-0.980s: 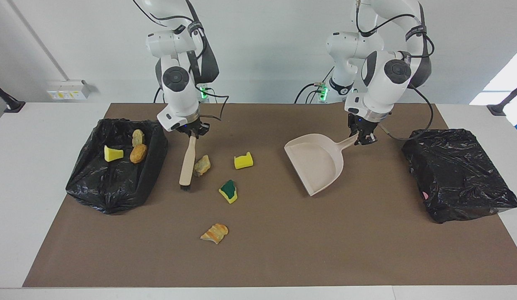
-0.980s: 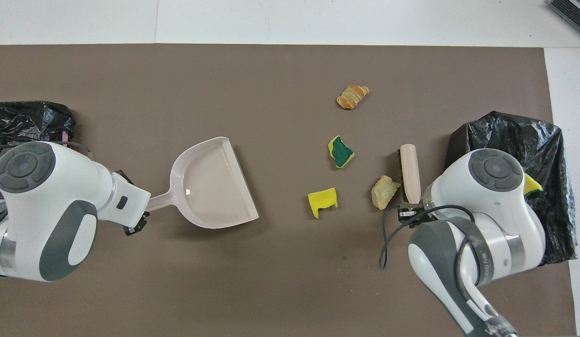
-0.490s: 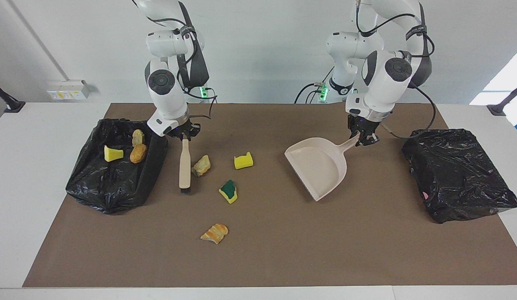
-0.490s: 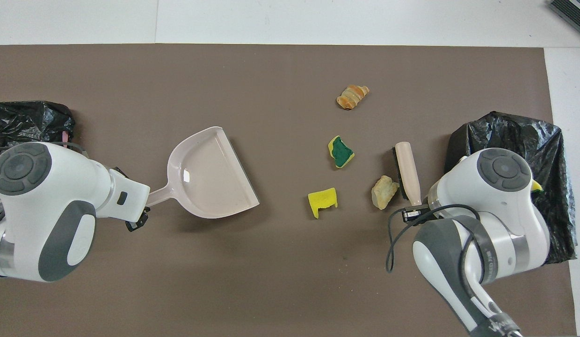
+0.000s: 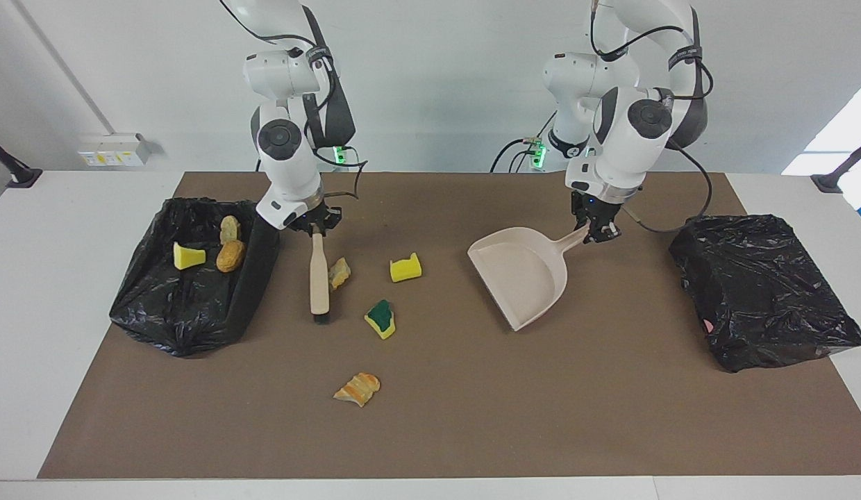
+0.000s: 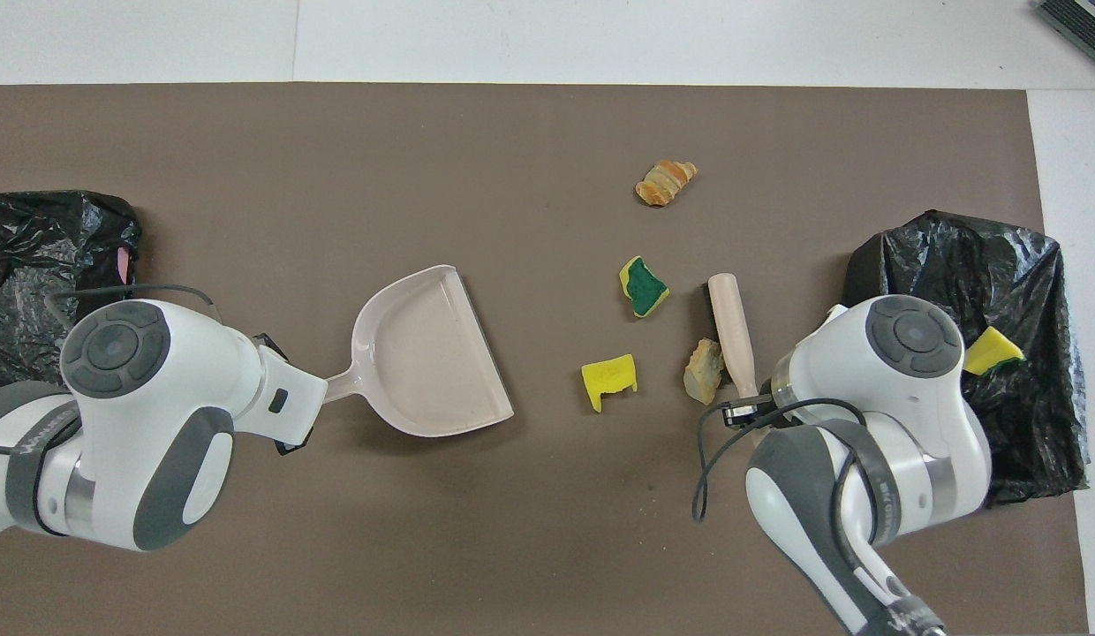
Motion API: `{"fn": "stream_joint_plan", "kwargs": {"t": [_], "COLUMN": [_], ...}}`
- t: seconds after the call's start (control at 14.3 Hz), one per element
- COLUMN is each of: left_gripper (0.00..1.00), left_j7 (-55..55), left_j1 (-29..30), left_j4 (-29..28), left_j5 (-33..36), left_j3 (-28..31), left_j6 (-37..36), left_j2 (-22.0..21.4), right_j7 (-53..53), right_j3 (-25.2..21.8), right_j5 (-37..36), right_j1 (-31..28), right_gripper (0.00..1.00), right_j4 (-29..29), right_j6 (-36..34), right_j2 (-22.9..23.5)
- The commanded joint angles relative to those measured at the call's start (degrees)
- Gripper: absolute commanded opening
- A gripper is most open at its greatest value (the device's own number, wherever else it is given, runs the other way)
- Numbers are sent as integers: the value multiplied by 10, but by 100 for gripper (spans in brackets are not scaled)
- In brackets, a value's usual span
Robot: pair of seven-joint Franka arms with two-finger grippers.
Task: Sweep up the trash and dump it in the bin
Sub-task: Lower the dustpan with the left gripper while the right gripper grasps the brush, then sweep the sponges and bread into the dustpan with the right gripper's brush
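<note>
My right gripper point(image 5: 316, 226) is shut on the handle of a wooden brush point(image 5: 320, 278), whose bristles rest on the mat. A tan chunk of trash point(image 5: 339, 272) touches the brush. Beside it lie a yellow sponge bit point(image 5: 405, 268), a yellow-and-green sponge point(image 5: 381, 319) and an orange-striped chunk point(image 5: 357, 388). My left gripper point(image 5: 596, 232) is shut on the handle of the beige dustpan point(image 5: 524, 278), which is empty, its mouth toward the trash. The bag-lined bin point(image 5: 187, 312) beside the brush holds a yellow wedge point(image 5: 187, 256) and two tan chunks point(image 5: 230, 255).
A second box wrapped in a black bag point(image 5: 764, 292) sits at the left arm's end of the brown mat point(image 5: 541, 417). In the overhead view the brush point(image 6: 733, 331) and dustpan point(image 6: 433, 353) flank the loose trash.
The right gripper swung the brush toward the bin, then back toward the middle, nudging the tan chunk along. The left gripper shifted the dustpan a little closer to the trash.
</note>
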Motion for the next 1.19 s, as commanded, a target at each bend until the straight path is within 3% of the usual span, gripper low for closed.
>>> {"fn": "stream_joint_plan", "kwargs": {"t": [0.0, 0.14, 0.7, 0.91, 1.12], "left_gripper": [0, 0, 0, 0, 0], "left_j7": [3, 3, -4, -6, -8], "left_j1": [-17, -30, -31, -31, -30], "left_j4": [-27, -35, -44, -44, -44], "left_j5": [16, 50, 50, 50, 49], "left_j3": [6, 6, 5, 5, 5], "left_j6": [37, 40, 36, 38, 39], "left_j2": [-20, -20, -22, -21, -21], "right_j7": [18, 25, 142, 138, 143], "right_j3": [1, 2, 2, 4, 12], "right_j5": [22, 66, 162, 170, 228], "right_j1": [36, 64, 186, 227, 229], "right_gripper": [0, 0, 0, 0, 0], "right_j4": [3, 26, 127, 130, 162], "right_j6": [28, 29, 95, 110, 91], "right_j2": [13, 31, 121, 122, 110]}}
